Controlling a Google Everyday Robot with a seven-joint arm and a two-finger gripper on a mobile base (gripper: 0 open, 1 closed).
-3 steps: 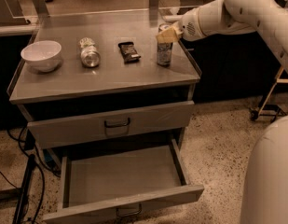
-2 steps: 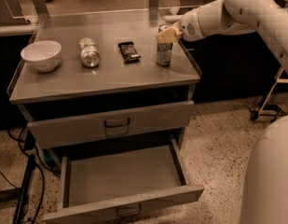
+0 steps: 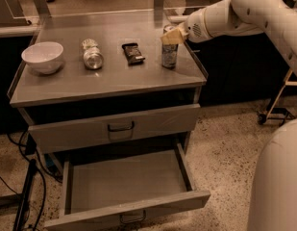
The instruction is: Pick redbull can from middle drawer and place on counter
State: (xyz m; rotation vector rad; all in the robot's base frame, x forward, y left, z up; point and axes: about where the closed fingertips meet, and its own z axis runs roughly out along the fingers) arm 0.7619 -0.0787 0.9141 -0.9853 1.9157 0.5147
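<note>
At the far left, dark cables (image 3: 27, 196) trail over the speckled terrazzo floor (image 3: 225, 148). Above them stands the counter (image 3: 114, 78), a flat grey steel top with a thin raised rim and a dull sheen. On its left end we see a round white bowl (image 3: 43, 57), smooth and glossy, mouth up. Just to the right lies a fat shiny silver can (image 3: 92, 57), tipped on its side with one round end towards us. Next comes a small dark flat snack packet (image 3: 133, 53), lying apart from both neighbours.

Near the counter's right edge stands the redbull can (image 3: 169, 56): slim, cylindrical, dull silver-blue metal. It is upright, its long axis vertical and its base on the steel.

Its top end shows above the gripper (image 3: 171, 36), which sits at that end, its tan tip overlapping the can below the rim. We cannot tell whether the gripper clamps the can or stands loose about it. The arm (image 3: 244, 11), smooth, white and rounded, reaches in from the upper right, roughly level, then bends down the right edge towards the robot's pale body (image 3: 278, 182).

Below the counter, an upper drawer (image 3: 80, 131) shows a plain grey front with a dark loop handle. Under it the middle drawer (image 3: 129, 179) is pulled well out, a shallow steel tray with low side walls.
</note>
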